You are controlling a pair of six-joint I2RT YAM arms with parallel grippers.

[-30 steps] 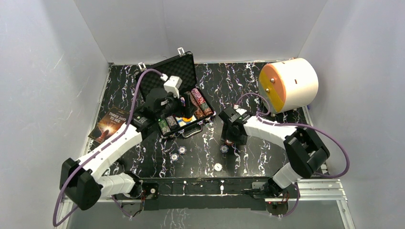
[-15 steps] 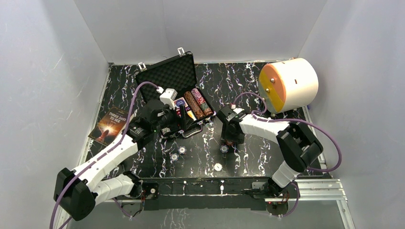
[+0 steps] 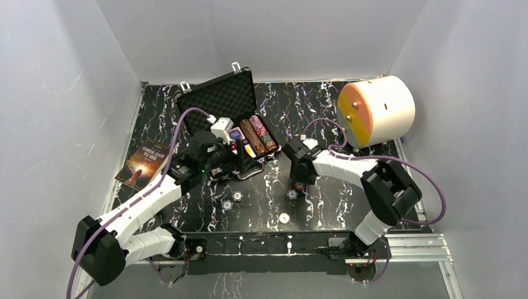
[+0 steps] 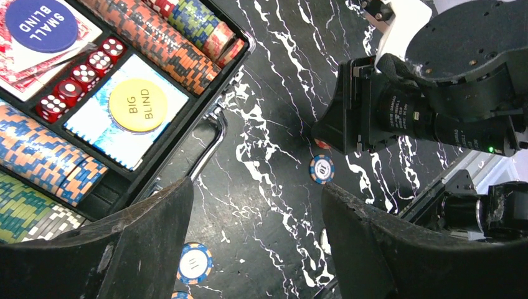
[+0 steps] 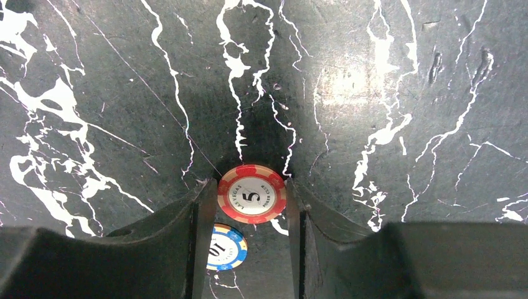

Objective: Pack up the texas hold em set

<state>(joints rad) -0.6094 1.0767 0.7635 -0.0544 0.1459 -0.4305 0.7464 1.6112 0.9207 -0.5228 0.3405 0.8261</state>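
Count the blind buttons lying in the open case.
2. The blue SMALL BLIND button lies on red-backed cards; the yellow BIG BLIND button on a blue deck. More may be hidden.

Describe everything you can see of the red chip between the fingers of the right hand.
The red chip is a round disc with a red rim broken by cream blocks and a white centre printed with a black 5 and small lettering. It is held, face up, a little above the black marbled table. The fingers of the right hand meet its rim on opposite sides. A blue chip marked 10 lies close by, seemingly not touching.
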